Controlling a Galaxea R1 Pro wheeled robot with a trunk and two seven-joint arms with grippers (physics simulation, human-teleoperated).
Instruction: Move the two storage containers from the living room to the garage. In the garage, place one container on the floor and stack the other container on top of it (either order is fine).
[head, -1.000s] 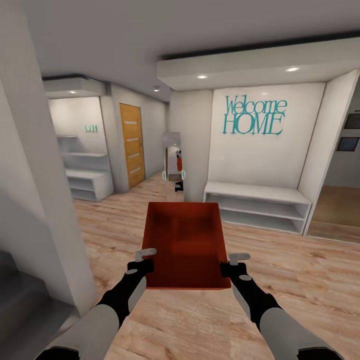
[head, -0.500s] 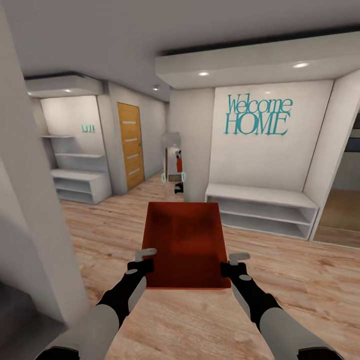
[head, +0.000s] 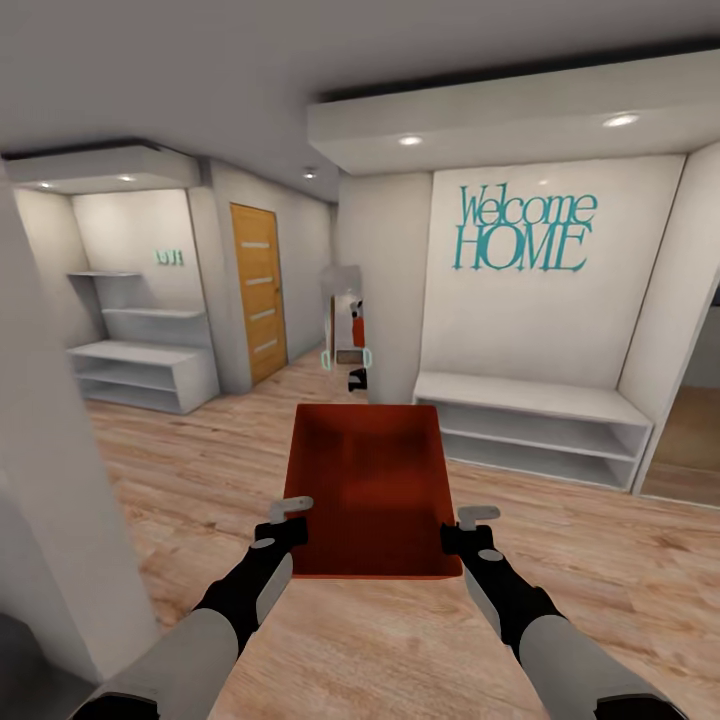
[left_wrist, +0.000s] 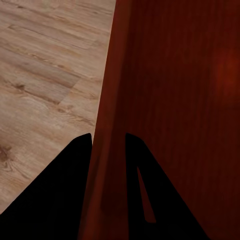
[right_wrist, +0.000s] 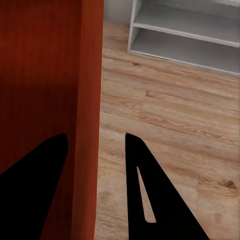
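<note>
Gripping storage container (head: 372, 490), both hands, over wood floor (head: 600, 590).

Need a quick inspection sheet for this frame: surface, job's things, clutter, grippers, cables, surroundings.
Surface: light wood plank floor.
Job's things: one orange-red container held level in front of the robot, off the floor.
Clutter: nothing seen.
Grippers: left gripper straddles the container's left wall, one finger outside, one inside; right gripper straddles the right wall with a gap at its outer finger.
Cables: nothing seen.
Surroundings: white wall with a teal "Welcome HOME" sign, low white shelf below it, wooden door, second white shelf unit, grey pillar.
</note>
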